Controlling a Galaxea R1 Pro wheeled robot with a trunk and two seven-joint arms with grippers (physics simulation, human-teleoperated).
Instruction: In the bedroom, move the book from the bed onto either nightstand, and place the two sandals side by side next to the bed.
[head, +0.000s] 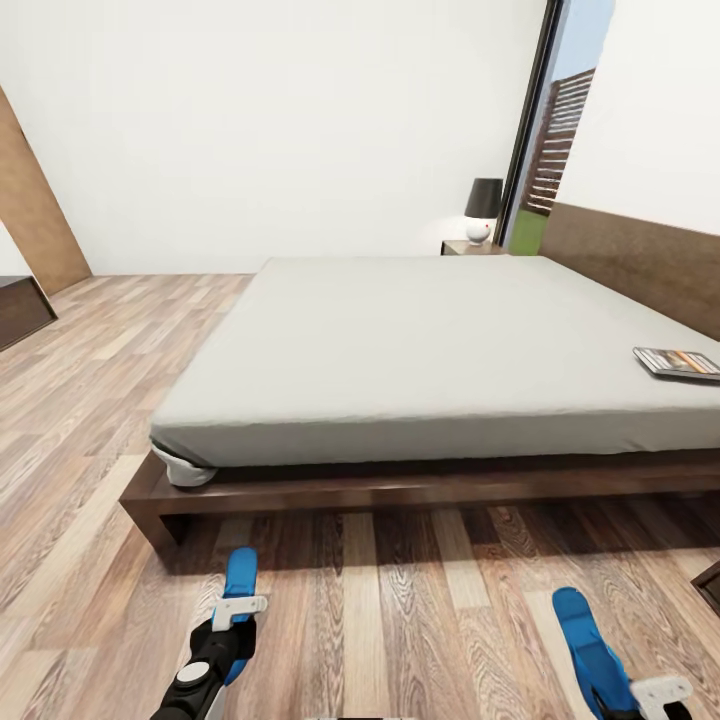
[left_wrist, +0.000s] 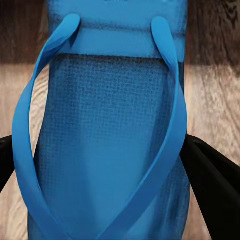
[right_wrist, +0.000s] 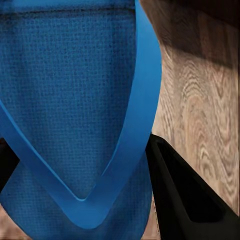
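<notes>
- Left gripper (left_wrist: 100, 165): its dark fingers (left_wrist: 212, 175) stand on either side of the left sandal (left_wrist: 107, 140), pressed against the strap's outer edges. Judged clamped on it; the grip across the width keeps the sole flat and bears on the strap's two sides.
- Right gripper (right_wrist: 82, 170): one dark finger (right_wrist: 185, 195) lies hard against the edge of the right sandal (right_wrist: 65, 90), the other shows as a sliver at the opposite edge. Judged clamped on that sandal the same way.
- In the head view the left sandal (head: 239, 590) projects forward from the left gripper (head: 232, 625) and the right sandal (head: 590, 645) from the right gripper (head: 640, 700). Both heels point toward the bed (head: 430, 350). Whether either sole touches the floor (head: 400, 620) cannot be told.
- The two sandals are well apart, one per arm. The side-by-side requirement is not yet met; the arms would need to close the gap before release.
- Both sandals are near the bed's dark frame (head: 420, 490), on its near side, so the location suits the placement.
- The book (head: 680, 362) lies flat on the mattress near the far right edge, close to the headboard (head: 640, 262). Not yet moved.
- A nightstand (head: 472, 247) carrying a lamp (head: 483, 208) stands beyond the bed, by the window (head: 555, 130). A dark corner (head: 710, 585) at the right edge may be a second one; too little shows to confirm.
</notes>
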